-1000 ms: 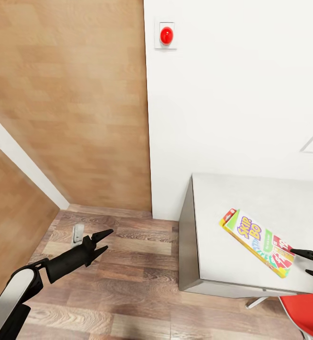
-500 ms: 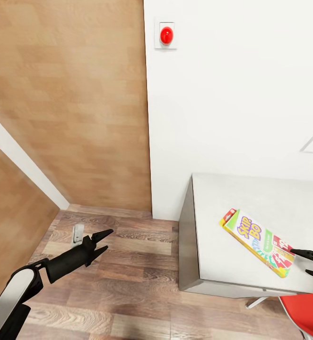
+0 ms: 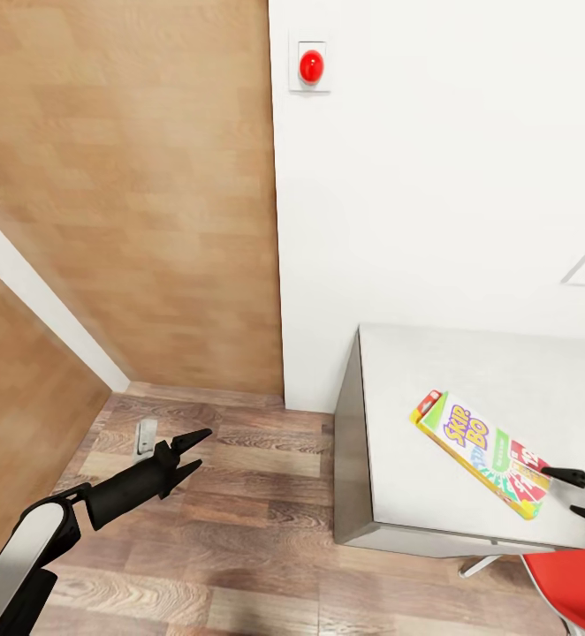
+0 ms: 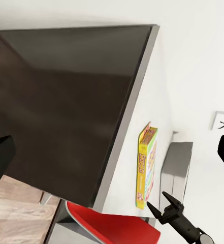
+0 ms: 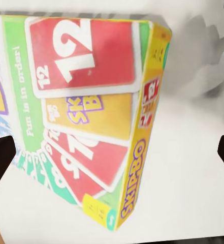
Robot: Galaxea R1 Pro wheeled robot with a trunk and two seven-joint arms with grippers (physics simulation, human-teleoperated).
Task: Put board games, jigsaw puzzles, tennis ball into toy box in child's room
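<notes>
One board game, a small yellow, green and red "Skip-Bo" box, lies flat near the left front corner of the pale grey table. My right gripper is open at the box's near, red-card end, one finger on each side of that corner. In the right wrist view the box sits close between the spread fingertips. I cannot tell whether they touch it. My left gripper hangs open and empty over the wood floor, left of the table. The left wrist view looks across at the box and the right gripper.
A wooden door and a white wall with a red button stand behind. A small silvery part of the arm shows against the plank floor beside the left gripper. A red chair is tucked at the table's front right.
The right gripper has edged very slightly lower beside the box's end. The left arm, the box and the camera have stayed still.
</notes>
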